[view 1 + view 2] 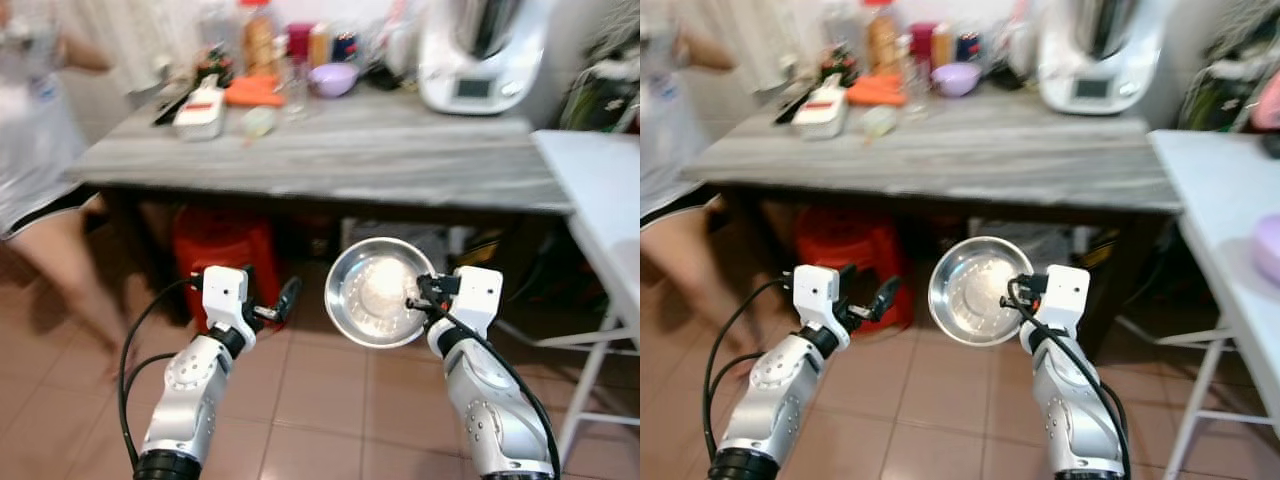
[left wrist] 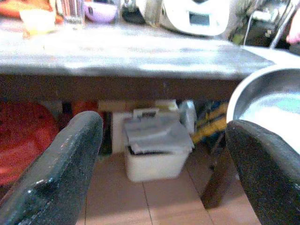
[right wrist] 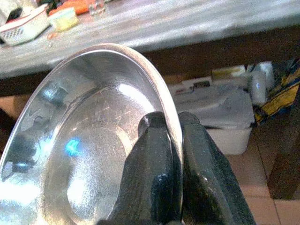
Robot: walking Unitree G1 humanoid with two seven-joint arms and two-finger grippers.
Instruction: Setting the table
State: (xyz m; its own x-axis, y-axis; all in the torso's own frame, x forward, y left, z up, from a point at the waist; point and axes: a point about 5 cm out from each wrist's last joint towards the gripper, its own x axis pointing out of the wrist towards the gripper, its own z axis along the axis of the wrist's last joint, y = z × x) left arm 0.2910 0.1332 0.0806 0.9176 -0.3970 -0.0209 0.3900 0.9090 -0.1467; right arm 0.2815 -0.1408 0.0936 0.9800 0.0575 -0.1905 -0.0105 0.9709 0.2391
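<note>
My right gripper (image 1: 418,292) is shut on the rim of a shiny steel bowl (image 1: 375,292), held up on edge in front of the grey wooden table (image 1: 330,160), a little above the level of its top. The right wrist view has both black fingers (image 3: 154,178) pinching the bowl (image 3: 84,154) rim. To the left of the bowl, my left gripper (image 1: 282,302) is raised at the same height, open and holding nothing. In the left wrist view its fingers (image 2: 61,173) stand wide apart, with the bowl's edge (image 2: 267,98) beside one.
A person (image 1: 40,150) stands at the table's left end. On the table are a white kitchen machine (image 1: 475,55), a purple bowl (image 1: 332,78), a glass, bottles and a white basket (image 1: 200,112). Under it sit a red stool (image 1: 225,250) and a white box (image 2: 152,150). A white side table (image 1: 600,190) is on the right.
</note>
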